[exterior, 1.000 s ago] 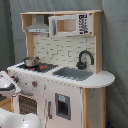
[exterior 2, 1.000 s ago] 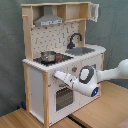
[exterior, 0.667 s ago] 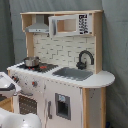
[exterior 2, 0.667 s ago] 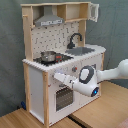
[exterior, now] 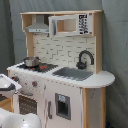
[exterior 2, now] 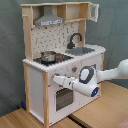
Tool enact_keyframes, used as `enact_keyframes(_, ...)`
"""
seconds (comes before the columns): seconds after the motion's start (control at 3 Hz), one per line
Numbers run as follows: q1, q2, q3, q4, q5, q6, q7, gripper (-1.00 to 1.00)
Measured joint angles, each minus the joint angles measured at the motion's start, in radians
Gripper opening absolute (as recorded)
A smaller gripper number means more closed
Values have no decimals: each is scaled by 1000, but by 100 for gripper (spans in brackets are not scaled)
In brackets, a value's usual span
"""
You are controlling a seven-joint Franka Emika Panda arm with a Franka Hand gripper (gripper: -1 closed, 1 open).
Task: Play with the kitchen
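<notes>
1. Up close, the hand (exterior 2: 56,80) sits right at the front face of the kitchen (exterior 2: 62,55), by the left end of the oven door (exterior 2: 62,96) in the second exterior view; whether it touches the panel cannot be told, but its fingers are closed together.
2. Behind the hand, the white arm (exterior 2: 107,75) reaches in from the second exterior view's right, with open room above the wooden desk (exterior 2: 100,112) beneath it.
3. Just below the hand, the oven door has a dark window; beside the hand toward the arm, a knob (exterior 2: 74,69) shows on the front panel.
4. Above the hand, the white countertop edge overhangs the front; on it stands a small metal pot (exterior 2: 48,56) on the stovetop (exterior 2: 54,58), and farther along, toward the arm's side, the grey sink (exterior 2: 84,50) with a black faucet (exterior 2: 75,39).
5. Higher still are the grey hood (exterior 2: 49,21) and an open upper shelf (exterior 2: 75,11) framed in light wood, with a tiled back wall between shelf and counter.
6. The first exterior view shows a cupboard door with a dark panel (exterior: 63,106) on the front, away from the hand's side, and white arm parts (exterior: 9,86) at the first exterior view's left edge.
7. Grey curtain (exterior 2: 114,25) hangs behind the kitchen in both exterior views.
</notes>
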Motion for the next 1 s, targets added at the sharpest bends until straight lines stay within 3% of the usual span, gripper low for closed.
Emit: enact_keyframes(1.0, 1, -3, 3, -2, 0, -13, -313, -100)
